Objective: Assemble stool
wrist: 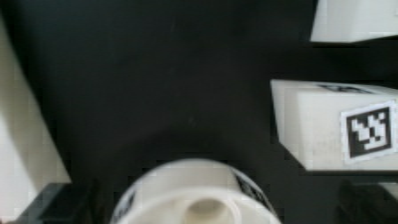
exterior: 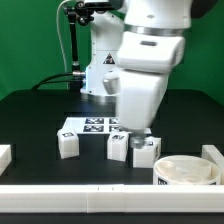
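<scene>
Thick round white seat disc [exterior: 188, 172] beside blocky tagged leg [exterior: 146, 153]; jaws spread wide.

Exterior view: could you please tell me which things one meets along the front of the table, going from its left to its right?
Left white block → first leg block → middle leg block → third leg block → round seat → right white block.

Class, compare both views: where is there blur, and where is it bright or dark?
Exterior view: the arm is smeared as if by motion blur, the leg blocks look fairly crisp, white parts bright against the black table. Wrist view: soft throughout, the tagged block fuzzy at its edges.
</scene>
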Robot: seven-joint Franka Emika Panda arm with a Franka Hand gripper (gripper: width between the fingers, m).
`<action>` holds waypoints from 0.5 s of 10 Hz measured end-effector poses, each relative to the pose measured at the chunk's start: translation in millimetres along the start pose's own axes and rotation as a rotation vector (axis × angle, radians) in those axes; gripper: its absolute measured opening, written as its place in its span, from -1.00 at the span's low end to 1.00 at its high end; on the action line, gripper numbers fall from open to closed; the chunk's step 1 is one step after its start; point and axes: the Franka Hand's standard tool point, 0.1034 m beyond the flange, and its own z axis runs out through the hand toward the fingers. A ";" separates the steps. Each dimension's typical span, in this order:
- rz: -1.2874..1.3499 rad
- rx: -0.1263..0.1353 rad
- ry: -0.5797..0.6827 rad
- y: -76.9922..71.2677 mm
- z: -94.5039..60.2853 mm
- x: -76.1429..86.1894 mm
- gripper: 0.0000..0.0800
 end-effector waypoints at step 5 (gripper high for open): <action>0.334 0.000 0.002 -1.6 3.3 -3.8 0.62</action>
